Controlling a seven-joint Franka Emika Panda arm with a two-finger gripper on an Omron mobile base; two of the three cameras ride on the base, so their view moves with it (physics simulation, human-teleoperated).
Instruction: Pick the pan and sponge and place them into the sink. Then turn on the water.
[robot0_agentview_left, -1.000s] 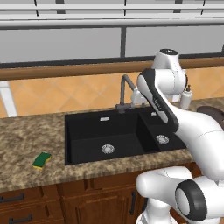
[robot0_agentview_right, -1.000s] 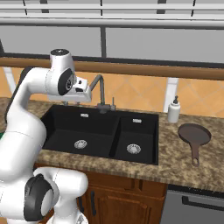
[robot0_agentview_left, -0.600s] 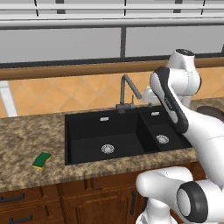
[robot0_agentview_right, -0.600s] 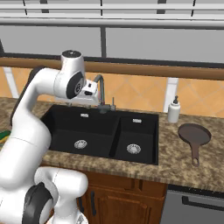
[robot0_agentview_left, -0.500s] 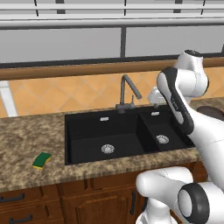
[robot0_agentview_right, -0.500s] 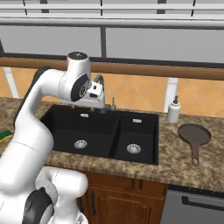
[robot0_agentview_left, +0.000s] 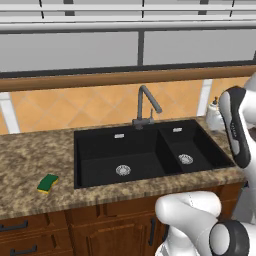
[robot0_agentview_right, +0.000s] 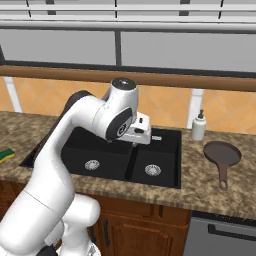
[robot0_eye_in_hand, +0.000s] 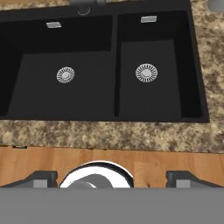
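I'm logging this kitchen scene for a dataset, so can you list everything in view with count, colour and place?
sink: one, black, two basins with silver drains, set in the counter.
faucet: one, dark grey gooseneck, behind the sink.
sponge: one, green over yellow, on the counter left of the sink.
pan: one, dark brown, on the counter right of the sink, handle toward the front edge.
soap bottle: one, white, on the counter between sink and pan.
counter: one, speckled brown granite, over wood cabinets.
arm: one, white, reaching over the sink.
gripper: one, dark tips wide apart, holding nothing.
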